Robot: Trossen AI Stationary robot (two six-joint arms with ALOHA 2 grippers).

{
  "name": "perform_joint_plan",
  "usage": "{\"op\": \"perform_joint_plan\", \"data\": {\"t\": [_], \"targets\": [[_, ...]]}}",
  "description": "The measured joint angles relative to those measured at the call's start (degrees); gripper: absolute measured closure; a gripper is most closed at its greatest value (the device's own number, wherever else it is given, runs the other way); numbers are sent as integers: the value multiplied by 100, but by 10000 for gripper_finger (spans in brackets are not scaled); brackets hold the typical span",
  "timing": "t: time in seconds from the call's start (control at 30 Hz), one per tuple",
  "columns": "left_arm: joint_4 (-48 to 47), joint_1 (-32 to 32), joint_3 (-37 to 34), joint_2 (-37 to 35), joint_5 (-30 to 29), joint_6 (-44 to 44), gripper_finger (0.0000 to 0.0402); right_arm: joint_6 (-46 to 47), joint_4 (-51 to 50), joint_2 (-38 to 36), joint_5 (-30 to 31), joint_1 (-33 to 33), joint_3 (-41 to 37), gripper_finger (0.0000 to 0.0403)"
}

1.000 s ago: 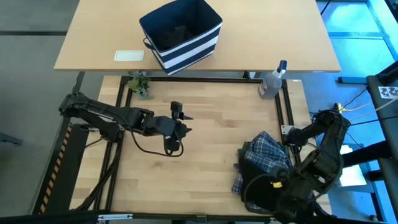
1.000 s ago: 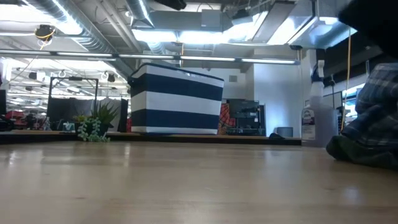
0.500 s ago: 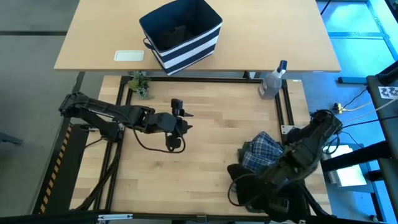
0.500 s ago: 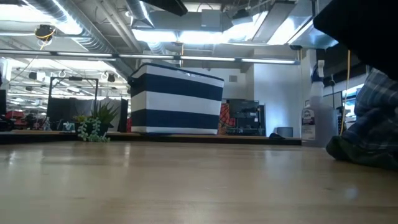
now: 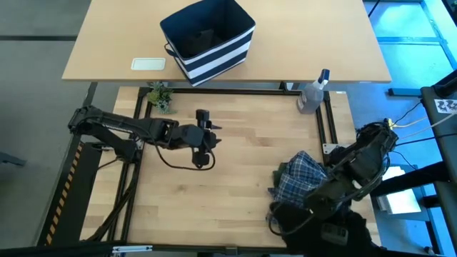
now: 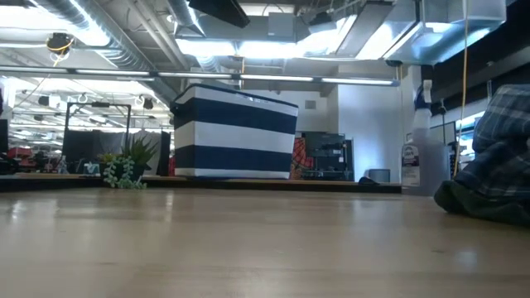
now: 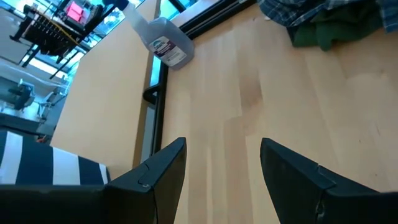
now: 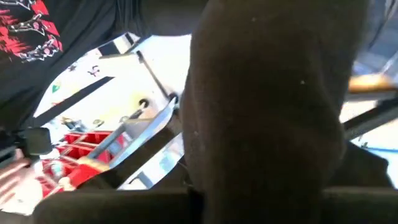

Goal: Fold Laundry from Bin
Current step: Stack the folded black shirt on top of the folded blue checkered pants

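While the left gripper (image 5: pixel 208 130) is hovering over bare wood in the centre-left of the high view, its two dark fingers (image 7: pixel 163 174) are standing apart with nothing between them. The left wrist view is looking past them across the table (image 7: pixel 261 106) toward a clear spray bottle (image 7: pixel 163 41) and the edge of the laundry pile. The bin (image 5: pixel 208 39) is sitting on the separate pale table at the top centre of the high view (its navy and white stripes are filling the middle of the low view), beside a small white card (image 5: pixel 148 63). A little plant (image 5: pixel 160 95) is standing at the upper-left corner of the work surface. The laundry is lying heaped in the lower right of the high view, with the blue-and-white plaid shirt (image 5: pixel 302 178) on top of a dark olive-green garment (image 6: pixel 472 203). The right gripper (image 5: pixel 314 227) is hanging at the bottom right edge, its fingers pinching a black garment (image 8: pixel 267 106), which is draping down and filling most of the right wrist view.
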Motion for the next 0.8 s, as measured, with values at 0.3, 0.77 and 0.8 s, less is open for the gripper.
{"op": "perform_joint_plan", "data": {"t": [0.3,0.77,0.8], "targets": [[65,55,2,0,0,-144,202,610,-16,75,-695,111,-125,362],[115,54,4,0,104,-142,202,-147,-14,92,-875,65,-2258,362],[127,54,4,0,106,-142,202,-186,-12,98,-882,65,-2384,362]]}}
